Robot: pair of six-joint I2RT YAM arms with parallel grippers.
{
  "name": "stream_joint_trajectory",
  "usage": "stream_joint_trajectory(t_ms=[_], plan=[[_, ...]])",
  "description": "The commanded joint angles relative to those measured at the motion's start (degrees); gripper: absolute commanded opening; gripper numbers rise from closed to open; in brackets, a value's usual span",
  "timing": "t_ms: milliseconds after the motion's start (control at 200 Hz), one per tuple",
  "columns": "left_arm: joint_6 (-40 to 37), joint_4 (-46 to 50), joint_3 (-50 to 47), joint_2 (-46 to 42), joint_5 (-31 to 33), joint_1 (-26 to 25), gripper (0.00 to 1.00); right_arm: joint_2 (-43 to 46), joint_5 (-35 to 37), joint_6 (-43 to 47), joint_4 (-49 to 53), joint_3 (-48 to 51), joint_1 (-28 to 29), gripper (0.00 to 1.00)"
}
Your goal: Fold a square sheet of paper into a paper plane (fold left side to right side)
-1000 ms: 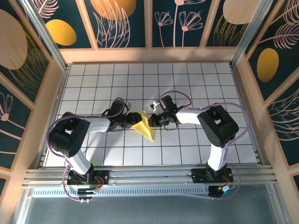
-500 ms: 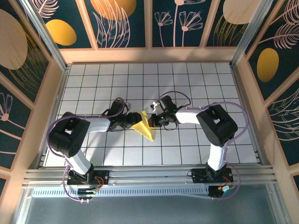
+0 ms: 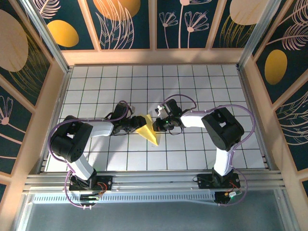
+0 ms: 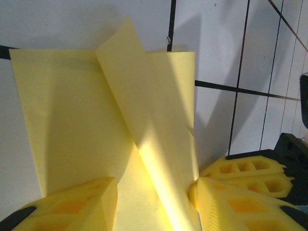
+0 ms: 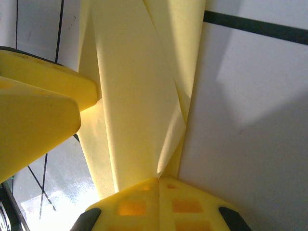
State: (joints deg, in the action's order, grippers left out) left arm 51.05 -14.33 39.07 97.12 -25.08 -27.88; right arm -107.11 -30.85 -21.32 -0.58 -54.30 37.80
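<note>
— Moved since a second ago?
— Barely; both arms sit as before. My left gripper [image 4: 154, 197] stands half open astride the folded sheet of paper [image 3: 148, 129] (middle of the table [image 3: 202, 86]); my right gripper [image 5: 159, 187] is pinched tight on its raised fold.

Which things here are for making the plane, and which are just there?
For the job: paper, left gripper, right gripper pinching the paper.
Just there: tiled table, painted walls.
</note>
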Motion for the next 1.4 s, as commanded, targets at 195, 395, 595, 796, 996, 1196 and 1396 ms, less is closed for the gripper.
stream_joint_trajectory(t_ms=[195, 395, 595, 796, 996, 1196, 1396], plan=[[-1.3, 3.5, -0.7, 1.4, 2.9, -0.2, 0.48, -2.8, 2.6, 1.8, 2.9, -1.6, 0.1, 0.0], [-0.8, 2.8, -0.6, -0.6, 2.3, -0.2, 0.51, -3.5, 4.0, 1.5, 3.9, -0.6, 0.3, 0.0], [-2.4, 7.1, 1.6, -3.7, 4.5, -0.2, 0.54, -3.7, 4.6, 1.2, 4.1, 0.4, 0.4, 0.0], [-3.8, 9.7, 2.9, -8.5, 6.9, -0.2, 0.52, -3.7, 4.7, 1.0, 4.1, 0.6, 0.5, 0.0], [-2.6, 2.6, 2.7, -5.8, -1.1, -0.7, 0.23, -3.4, 5.3, 0.9, 4.6, 0.3, 0.7, 0.0], [-1.9, -0.4, 4.7, 0.5, -3.6, -1.6, 0.1, -3.8, 6.0, 1.1, 5.7, 0.1, 0.9, 0.0], [-2.0, -1.6, 5.0, 3.6, -4.4, -1.6, 0.08, -4.3, 6.9, 1.5, 7.0, -0.5, 1.2, 0.0]])
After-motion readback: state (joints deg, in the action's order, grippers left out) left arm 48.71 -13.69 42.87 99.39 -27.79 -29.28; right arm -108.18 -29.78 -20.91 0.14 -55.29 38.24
